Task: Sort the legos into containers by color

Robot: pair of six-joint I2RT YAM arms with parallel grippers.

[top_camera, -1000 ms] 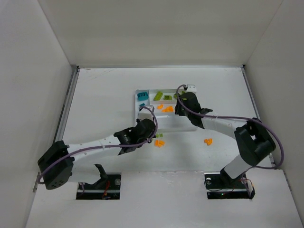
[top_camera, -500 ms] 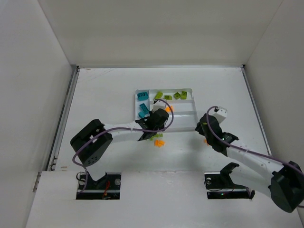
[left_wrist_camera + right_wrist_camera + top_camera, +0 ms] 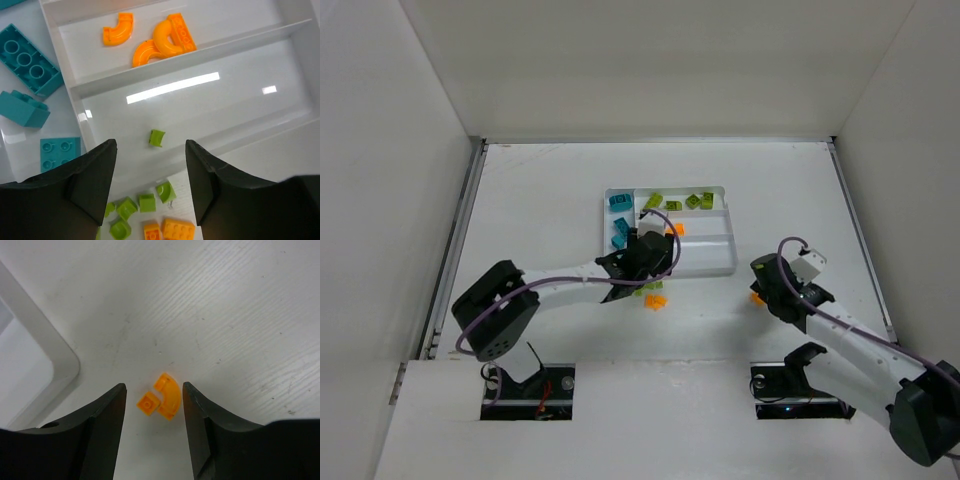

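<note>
My left gripper [image 3: 150,150] hangs open over the white tray's [image 3: 225,46] near long section, where one small lime green lego [image 3: 157,137] lies loose between the fingertips. The middle section holds orange legos [image 3: 167,37], and teal legos [image 3: 27,65] lie in the crosswise section. From above, the left gripper [image 3: 648,255] is at the tray's [image 3: 705,255] front left. My right gripper [image 3: 152,390] stands open just above the table, with a curved orange lego [image 3: 170,395] and a small square orange lego [image 3: 147,404] between its fingers, neither of them held.
Loose lime green legos [image 3: 145,202] and orange legos [image 3: 172,229] lie on the table just in front of the tray. Lime green legos [image 3: 680,203] fill the far section. The tray's rounded corner [image 3: 55,347] is left of the right gripper [image 3: 765,283].
The left gripper has opened over the tray and a lime green piece now lies below it. The right gripper opened wider and shifted nearer, over the orange pieces.
</note>
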